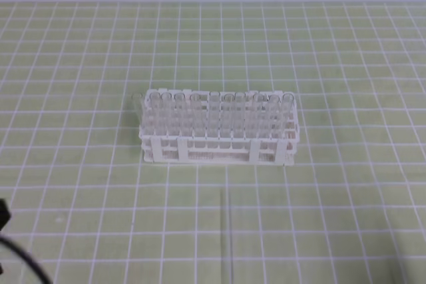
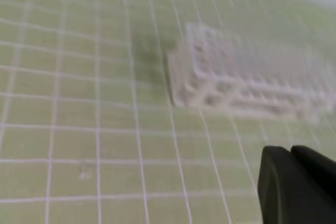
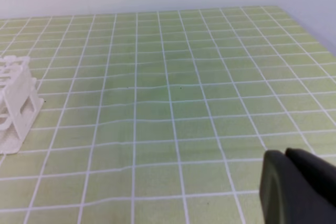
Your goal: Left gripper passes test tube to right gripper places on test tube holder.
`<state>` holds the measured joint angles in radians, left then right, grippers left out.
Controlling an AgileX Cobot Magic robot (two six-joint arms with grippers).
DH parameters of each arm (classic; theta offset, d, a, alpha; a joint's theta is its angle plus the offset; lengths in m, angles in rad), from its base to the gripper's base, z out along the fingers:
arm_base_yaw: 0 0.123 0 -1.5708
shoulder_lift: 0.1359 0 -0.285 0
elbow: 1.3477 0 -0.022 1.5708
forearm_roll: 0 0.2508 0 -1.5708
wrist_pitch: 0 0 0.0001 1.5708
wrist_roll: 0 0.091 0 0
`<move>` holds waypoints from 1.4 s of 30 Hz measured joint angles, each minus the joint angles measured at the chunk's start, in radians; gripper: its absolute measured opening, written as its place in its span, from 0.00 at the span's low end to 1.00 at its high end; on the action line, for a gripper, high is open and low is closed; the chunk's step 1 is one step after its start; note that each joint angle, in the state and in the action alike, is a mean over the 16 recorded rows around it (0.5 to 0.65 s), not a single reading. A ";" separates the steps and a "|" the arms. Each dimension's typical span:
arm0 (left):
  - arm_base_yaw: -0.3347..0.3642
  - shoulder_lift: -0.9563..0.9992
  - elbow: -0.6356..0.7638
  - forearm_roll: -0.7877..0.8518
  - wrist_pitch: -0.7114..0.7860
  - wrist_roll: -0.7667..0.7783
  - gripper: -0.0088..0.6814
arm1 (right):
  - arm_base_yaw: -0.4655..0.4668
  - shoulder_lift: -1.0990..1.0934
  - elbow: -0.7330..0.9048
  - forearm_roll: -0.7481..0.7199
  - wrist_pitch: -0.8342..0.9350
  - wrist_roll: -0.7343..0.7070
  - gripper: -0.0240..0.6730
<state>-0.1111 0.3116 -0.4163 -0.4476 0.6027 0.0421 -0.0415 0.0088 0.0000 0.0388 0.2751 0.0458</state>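
Test tube holder [image 1: 219,128] sits mid-bench on the green grid mat [image 1: 319,51], clear test tubes [image 1: 229,114] upright in its back rows. Left gripper [image 2: 294,187] and right gripper [image 3: 296,187]: jaws pressed together, pinching nothing. Tubes likely light, slick, fragile; best gripped just below the rim.

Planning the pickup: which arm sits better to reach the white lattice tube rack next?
Left, probably. Its wrist view has the white lattice rack ahead of the shut black left gripper; the black right gripper sees only the rack's end at its frame edge.
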 joint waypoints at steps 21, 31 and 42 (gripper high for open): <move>-0.634 0.905 -0.625 0.333 0.541 -0.062 0.01 | 0.000 0.000 0.000 0.018 0.000 0.000 0.01; -0.829 1.127 -0.688 0.422 0.409 -0.327 0.01 | 0.000 0.000 0.000 0.022 0.000 0.000 0.01; -0.840 1.312 -0.727 0.290 0.387 -0.409 0.17 | 0.000 0.000 0.000 0.023 0.000 0.000 0.01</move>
<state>-0.9510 1.6236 -1.1431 -0.1573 0.9893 -0.3668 -0.0415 0.0088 0.0000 0.0615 0.2751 0.0458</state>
